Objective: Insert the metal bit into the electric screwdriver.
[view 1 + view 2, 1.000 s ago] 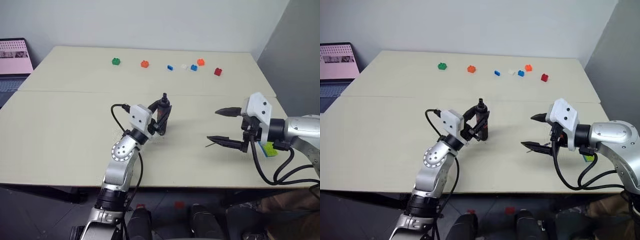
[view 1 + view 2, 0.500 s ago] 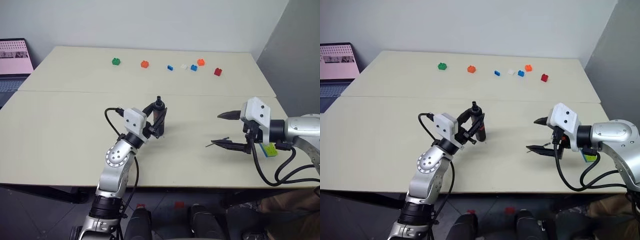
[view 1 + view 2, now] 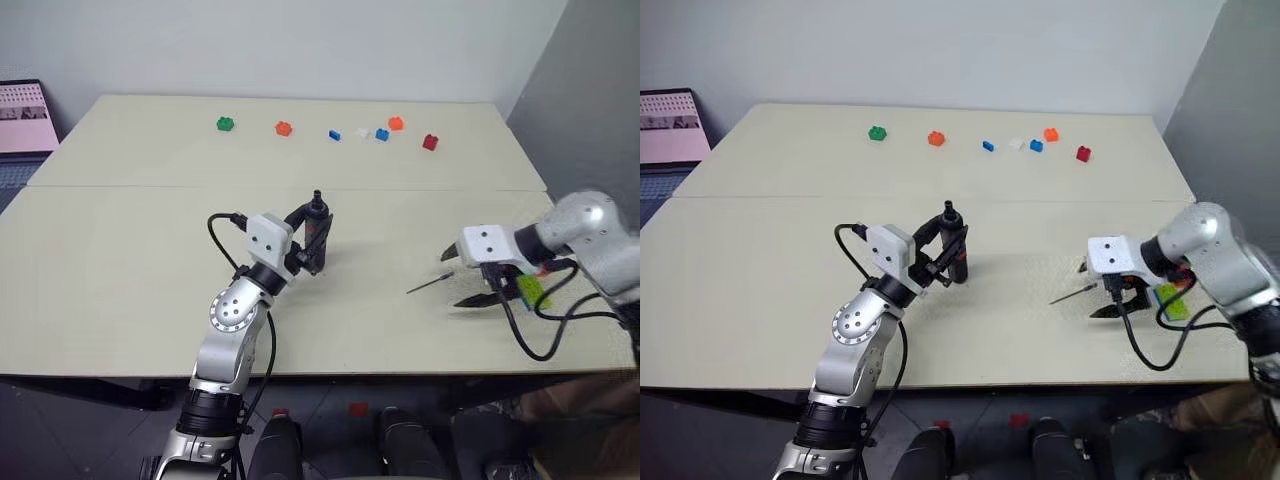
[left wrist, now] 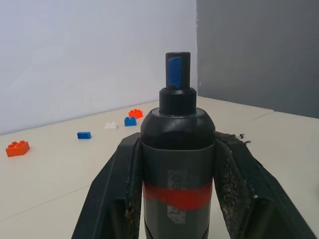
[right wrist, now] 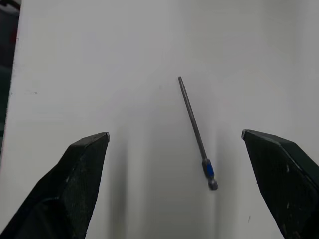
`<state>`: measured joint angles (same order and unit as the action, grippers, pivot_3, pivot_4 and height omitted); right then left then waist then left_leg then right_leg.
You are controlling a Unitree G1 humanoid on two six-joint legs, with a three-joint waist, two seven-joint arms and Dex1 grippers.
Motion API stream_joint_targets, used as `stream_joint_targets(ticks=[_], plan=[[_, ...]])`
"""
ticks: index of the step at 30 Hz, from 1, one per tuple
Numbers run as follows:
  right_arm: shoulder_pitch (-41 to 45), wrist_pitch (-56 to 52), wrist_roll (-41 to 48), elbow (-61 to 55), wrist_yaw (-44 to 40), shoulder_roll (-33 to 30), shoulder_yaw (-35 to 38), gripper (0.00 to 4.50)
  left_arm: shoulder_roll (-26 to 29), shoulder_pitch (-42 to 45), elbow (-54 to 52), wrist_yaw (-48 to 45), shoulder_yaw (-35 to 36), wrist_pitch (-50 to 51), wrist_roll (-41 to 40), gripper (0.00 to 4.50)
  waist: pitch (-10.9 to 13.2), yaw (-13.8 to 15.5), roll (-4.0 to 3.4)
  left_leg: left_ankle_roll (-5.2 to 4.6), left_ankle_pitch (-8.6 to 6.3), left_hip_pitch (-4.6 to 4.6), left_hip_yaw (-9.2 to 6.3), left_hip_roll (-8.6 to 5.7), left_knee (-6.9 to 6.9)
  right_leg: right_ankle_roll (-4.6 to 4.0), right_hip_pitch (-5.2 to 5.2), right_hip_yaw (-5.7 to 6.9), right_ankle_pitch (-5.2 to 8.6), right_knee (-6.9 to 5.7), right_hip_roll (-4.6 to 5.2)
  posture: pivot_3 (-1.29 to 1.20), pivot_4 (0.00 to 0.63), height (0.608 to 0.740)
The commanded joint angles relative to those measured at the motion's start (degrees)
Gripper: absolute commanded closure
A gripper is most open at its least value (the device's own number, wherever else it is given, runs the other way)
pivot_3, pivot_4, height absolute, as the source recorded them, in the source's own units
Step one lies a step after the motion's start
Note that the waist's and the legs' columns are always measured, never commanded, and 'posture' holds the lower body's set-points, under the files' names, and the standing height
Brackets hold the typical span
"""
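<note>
Left claw (image 3: 312, 243) clamps cylindrical black screwdriver (image 4: 177, 149); right claw (image 5: 175, 142) gapes over needle-thin bit (image 5: 195, 129).

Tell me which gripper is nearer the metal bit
Right. The right gripper hangs open just above the metal bit; the left gripper is far across the table.

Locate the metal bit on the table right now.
The metal bit lies flat on the table at the robot's right, just in front of the open right hand, between its fingers in the right wrist view.
</note>
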<state>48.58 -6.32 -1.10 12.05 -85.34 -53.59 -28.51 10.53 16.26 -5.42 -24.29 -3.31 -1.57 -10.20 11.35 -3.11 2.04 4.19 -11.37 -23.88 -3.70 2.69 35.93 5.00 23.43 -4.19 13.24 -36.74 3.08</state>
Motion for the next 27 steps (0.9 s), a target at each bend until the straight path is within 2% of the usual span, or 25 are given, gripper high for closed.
stream_joint_targets(ticks=[1,5,9,10,12,17,25,27], plan=[[5.4,8.6,-6.0,10.3,-4.6,3.2,-3.5,0.00,0.1,-0.3,-1.9,0.5,0.3,-0.5,0.3,2.88,0.0,0.0,-0.01,0.00,0.00,0.00,0.00,0.00,-0.01,0.00,0.00,0.00,0.00,0.00,0.00,0.00,0.150,0.740],[12.8,16.4,-12.8,25.5,-4.4,10.0,-8.3,0.00,0.2,-0.9,-2.7,0.8,0.2,-0.6,0.7,2.88,0.0,-0.1,-0.04,0.01,0.00,-0.01,0.01,0.00,-0.02,0.00,0.00,-0.01,0.00,0.01,0.00,0.00,0.150,0.740],[16.9,20.9,-16.7,35.8,-3.3,14.3,-10.0,0.00,0.2,-1.2,-3.1,1.2,0.3,-0.8,1.1,2.88,0.0,-0.2,-0.06,0.01,0.01,0.02,-0.01,0.00,-0.04,0.00,0.00,0.00,0.00,-0.07,-0.01,0.00,0.150,0.740],[17.6,21.8,-17.7,38.1,-2.8,15.4,-10.3,0.38,0.1,-1.2,-3.1,1.3,0.3,-0.9,1.2,2.88,0.0,-0.2,-0.06,0.01,0.01,0.03,-0.01,0.00,-0.04,0.00,0.00,0.00,0.00,-0.08,-0.01,0.00,0.150,0.740],[18.6,22.6,-18.9,41.4,-2.3,17.2,-10.3,0.72,0.2,-1.4,-3.3,1.5,0.2,-0.9,1.2,2.88,0.0,-0.2,-0.06,0.02,0.01,0.03,-0.01,0.00,-0.03,0.00,-0.01,0.00,-0.01,-0.08,-0.01,0.00,0.150,0.740],[20.0,23.3,-21.3,45.8,-0.9,20.4,-9.7,1.98,0.3,-1.7,-3.7,1.7,0.1,-0.9,1.2,2.88,0.0,-0.2,-0.08,0.02,0.01,0.08,-0.03,0.00,-0.04,0.00,-0.03,0.00,-0.01,-0.13,-0.01,0.00,0.150,0.740],[19.1,23.3,-23.3,45.1,-0.8,21.3,-8.4,4.17,0.0,-1.7,-3.6,1.9,0.1,-1.2,1.6,2.88,0.0,-0.2,-0.09,0.02,0.01,0.11,-0.03,0.00,-0.03,0.01,-0.06,0.00,-0.01,-0.13,-0.02,0.00,0.150,0.740],[18.7,23.4,-23.5,44.3,-1.0,21.2,-8.2,4.49,0.0,-1.5,-3.3,1.9,0.1,-1.3,1.6,2.88,0.0,-0.2,-0.09,0.02,0.01,0.11,-0.03,0.00,-0.02,0.01,-0.07,0.00,-0.01,-0.14,-0.02,0.00,0.150,0.740]])
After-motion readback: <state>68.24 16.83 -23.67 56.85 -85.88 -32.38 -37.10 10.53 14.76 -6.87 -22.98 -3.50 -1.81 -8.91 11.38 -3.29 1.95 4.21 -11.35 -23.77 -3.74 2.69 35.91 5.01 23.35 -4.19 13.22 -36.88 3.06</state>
